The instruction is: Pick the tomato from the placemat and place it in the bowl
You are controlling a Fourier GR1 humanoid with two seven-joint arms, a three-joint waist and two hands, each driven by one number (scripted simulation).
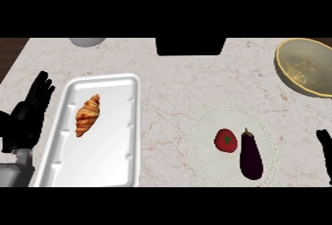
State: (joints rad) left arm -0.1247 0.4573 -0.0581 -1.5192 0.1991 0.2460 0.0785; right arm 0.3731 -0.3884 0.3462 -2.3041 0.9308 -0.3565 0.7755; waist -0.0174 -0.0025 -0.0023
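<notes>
1. Tomato [225,140] lies on the placemat [206,115], touching-close beside the eggplant [251,154].
2. Right hand [324,148], barely visible beyond the eggplant; fingers' state unclear. Left hand [29,110] rests spread.
3. Risk: reaching across may nudge the eggplant, rolling the tomato away from the bowl [304,66].

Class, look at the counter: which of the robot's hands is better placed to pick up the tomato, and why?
Probably the right hand. It shows at the right edge, near the placemat holding the tomato, with the bowl on that side too. The left hand rests just left of the white tray.

L hand [29,112] at left edge, open, fingers straight, pointing up; grey forearm below it. R hand [324,147] only partly visible at right edge.
</notes>
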